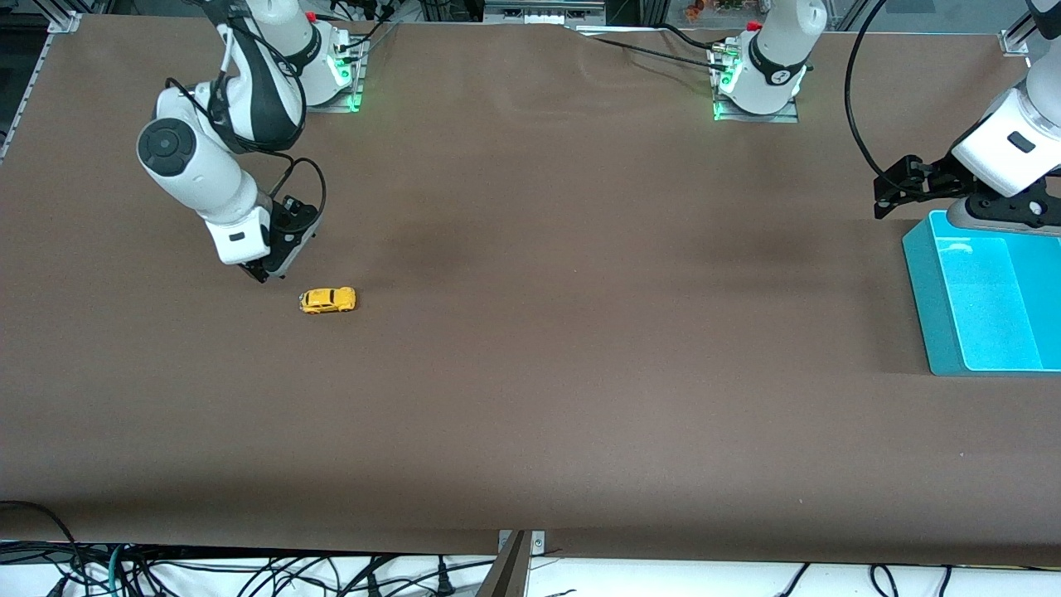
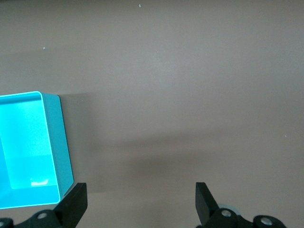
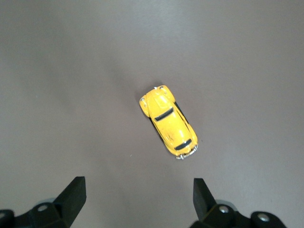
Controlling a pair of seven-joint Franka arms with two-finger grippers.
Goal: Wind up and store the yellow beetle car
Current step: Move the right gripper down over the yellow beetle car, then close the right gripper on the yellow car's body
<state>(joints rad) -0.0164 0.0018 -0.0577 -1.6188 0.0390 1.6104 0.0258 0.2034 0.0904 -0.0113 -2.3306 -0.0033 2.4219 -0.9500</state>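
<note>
Right claw poised beside the car, nothing gripped yet.

We find the yellow beetle car on its wheels on the worktop, toward the right arm's end, just beside the spread, empty right claw and nearer the front camera, its long axis slanted across the claw's opening. The left claw, also spread, waits near the blue bin, well apart from the car.

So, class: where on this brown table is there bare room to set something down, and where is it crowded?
Bare brown tabletop runs between the small yellow beetle toy car and the turquoise plastic bin, and along the whole edge nearest the front camera. It is tight only where the open right pincer hangs beside the car, and where the open left pincer hovers at the bin's rim.
</note>
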